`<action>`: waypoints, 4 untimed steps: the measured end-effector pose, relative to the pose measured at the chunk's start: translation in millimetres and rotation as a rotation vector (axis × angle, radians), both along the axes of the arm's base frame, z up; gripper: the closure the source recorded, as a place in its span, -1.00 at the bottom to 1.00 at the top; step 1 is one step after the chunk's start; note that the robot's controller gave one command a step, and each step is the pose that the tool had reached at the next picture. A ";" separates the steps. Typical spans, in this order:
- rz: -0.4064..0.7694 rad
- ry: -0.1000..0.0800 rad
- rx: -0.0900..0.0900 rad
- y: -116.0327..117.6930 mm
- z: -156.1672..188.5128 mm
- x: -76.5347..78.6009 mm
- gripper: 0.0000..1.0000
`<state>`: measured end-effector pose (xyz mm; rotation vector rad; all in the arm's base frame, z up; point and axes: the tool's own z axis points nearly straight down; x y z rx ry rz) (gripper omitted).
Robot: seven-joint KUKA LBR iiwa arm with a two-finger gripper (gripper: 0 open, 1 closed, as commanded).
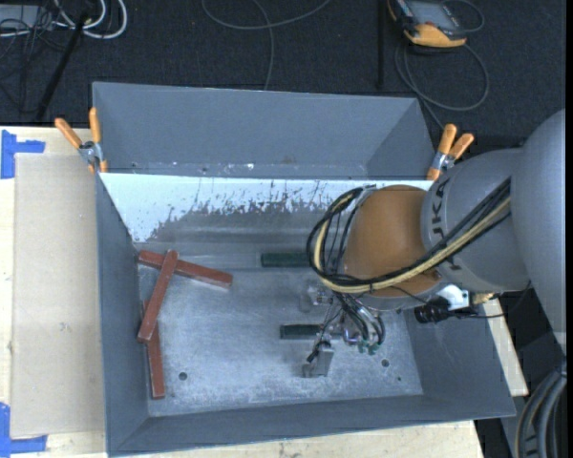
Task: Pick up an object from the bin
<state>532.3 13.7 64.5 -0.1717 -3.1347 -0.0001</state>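
Three reddish-brown sticks [162, 299] lie crossed on the left of the bin [220, 375] floor, well apart from the action. Over on the right we see the arm reaching in, its orange cover [387, 237] and looped cables above the tool [317, 359], which sits low over the floor right of centre. A short dark bar [299, 331] lies flat just beside it, on its left. A dark green bar [283, 259] rests near the back wall. Whether the tool is apart or together, we cannot tell.
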 end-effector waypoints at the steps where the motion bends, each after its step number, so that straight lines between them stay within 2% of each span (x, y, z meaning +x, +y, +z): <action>1: -0.001 -0.001 0.001 0.4 -0.2 0.0 -1.00; 3: -0.005 -0.001 0.001 0.8 -0.5 0.1 -1.00; 4: -0.005 -0.001 0.001 0.7 0.4 0.4 1.00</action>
